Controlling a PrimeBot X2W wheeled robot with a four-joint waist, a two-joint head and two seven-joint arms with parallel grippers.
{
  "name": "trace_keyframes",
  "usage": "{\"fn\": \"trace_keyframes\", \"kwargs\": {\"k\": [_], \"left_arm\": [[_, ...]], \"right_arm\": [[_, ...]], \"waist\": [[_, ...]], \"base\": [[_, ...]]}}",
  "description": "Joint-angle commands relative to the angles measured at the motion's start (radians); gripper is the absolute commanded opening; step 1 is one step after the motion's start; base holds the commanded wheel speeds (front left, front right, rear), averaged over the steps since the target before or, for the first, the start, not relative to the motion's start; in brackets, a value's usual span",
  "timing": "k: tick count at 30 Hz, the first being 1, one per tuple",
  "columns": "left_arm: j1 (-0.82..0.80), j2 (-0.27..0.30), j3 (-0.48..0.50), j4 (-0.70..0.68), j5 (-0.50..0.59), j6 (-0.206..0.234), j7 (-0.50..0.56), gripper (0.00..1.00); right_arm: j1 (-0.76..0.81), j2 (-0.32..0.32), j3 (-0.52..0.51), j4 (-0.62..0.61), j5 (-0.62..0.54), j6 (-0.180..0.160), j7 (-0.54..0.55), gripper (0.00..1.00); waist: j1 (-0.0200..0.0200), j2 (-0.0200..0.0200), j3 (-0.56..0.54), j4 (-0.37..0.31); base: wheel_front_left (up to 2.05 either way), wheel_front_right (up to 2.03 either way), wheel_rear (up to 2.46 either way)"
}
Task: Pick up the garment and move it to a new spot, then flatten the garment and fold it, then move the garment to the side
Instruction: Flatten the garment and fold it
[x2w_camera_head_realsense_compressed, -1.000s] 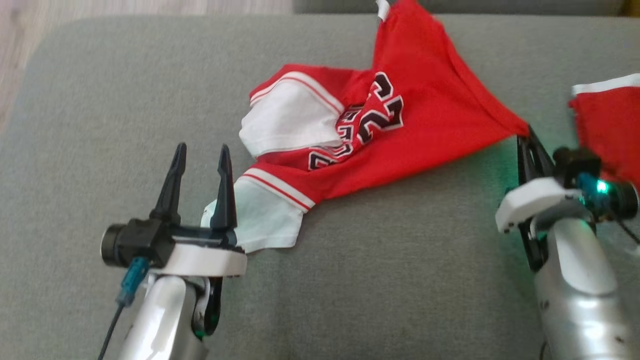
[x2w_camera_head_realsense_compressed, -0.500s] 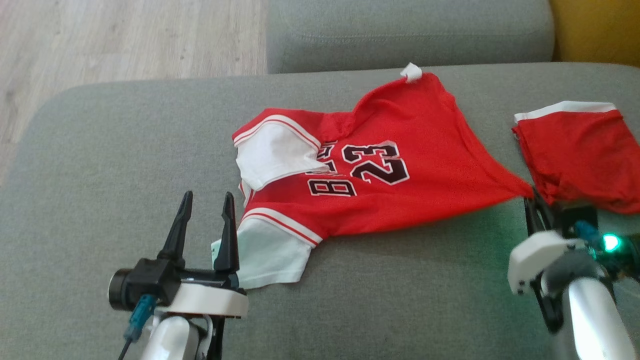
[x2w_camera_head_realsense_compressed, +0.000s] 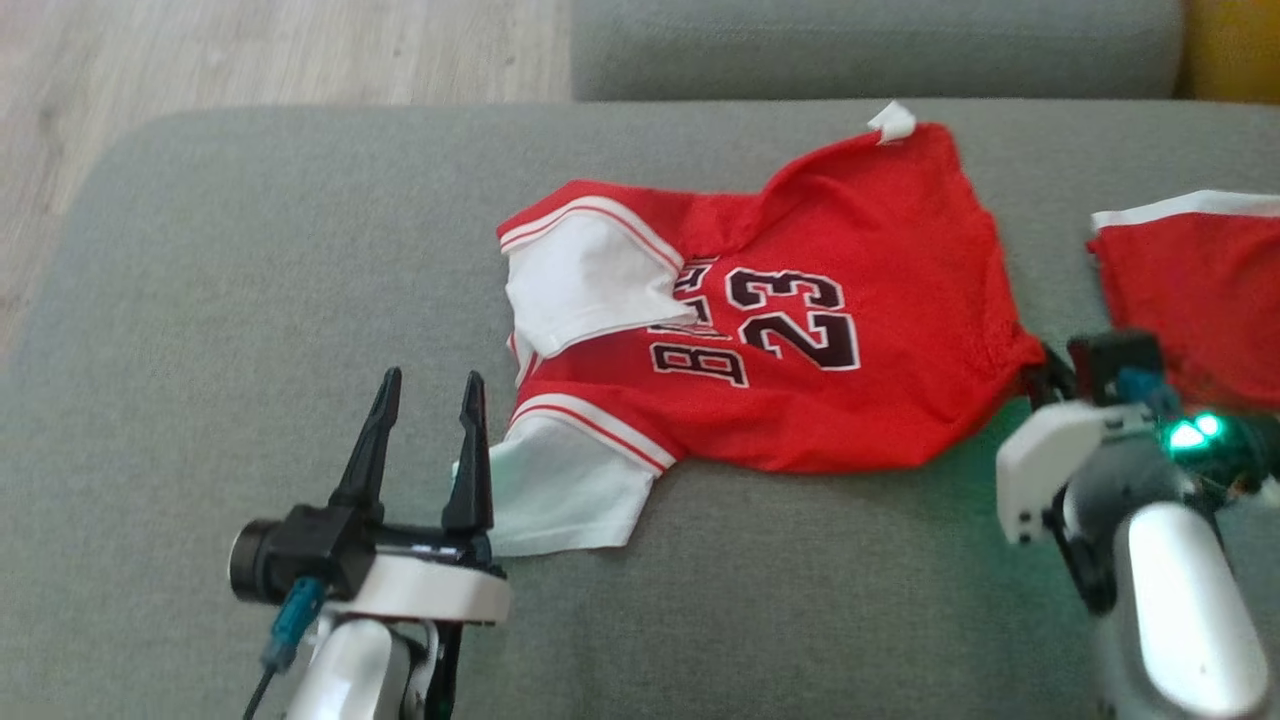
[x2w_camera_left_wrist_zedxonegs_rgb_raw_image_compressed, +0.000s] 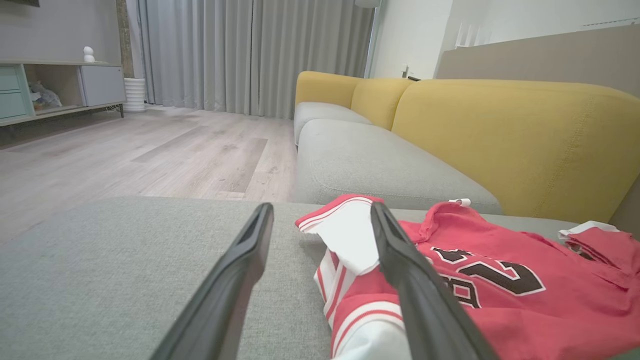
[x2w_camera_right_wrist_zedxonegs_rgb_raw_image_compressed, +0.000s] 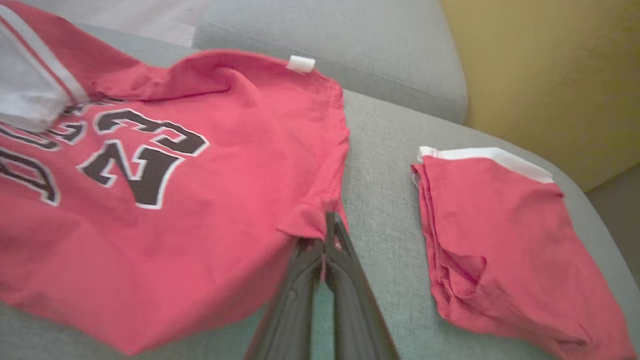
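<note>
Right gripper (x2w_camera_right_wrist_zedxonegs_rgb_raw_image_compressed: 328, 222) clamps corner of red "23" jersey (x2w_camera_head_realsense_compressed: 800, 400) to its left; left gripper (x2w_camera_head_realsense_compressed: 431, 378), fingers apart, beside sleeve (x2w_camera_head_realsense_compressed: 560, 495).

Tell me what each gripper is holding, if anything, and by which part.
The right gripper has its jaws shut on the jersey, at a hem corner. The left gripper is open and holds nothing.

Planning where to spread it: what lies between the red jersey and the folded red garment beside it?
Bare grey cushion, seen in the right wrist view; the right gripper, shut on the jersey corner, sits at the gap's near end.
</note>
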Motion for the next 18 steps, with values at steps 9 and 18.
{"fn": "trace_keyframes", "kwargs": {"k": [9,18], "left_arm": [[-0.096,0.0,-0.002,-0.014,-0.01,-0.005,-0.005,1.0],[-0.095,0.0,0.013,-0.007,-0.005,0.0,-0.005,1.0]], "right_arm": [[-0.252,-0.054,-0.115,0.31,-0.122,0.007,0.033,0.0],[-0.304,-0.052,-0.211,0.469,-0.195,0.007,-0.031,1.0]], "waist": [[0.0,0.0,0.066,0.073],[0.0,0.0,0.065,0.065]], "base": [[0.0,0.0,0.0],[0.0,0.0,0.0]]}}
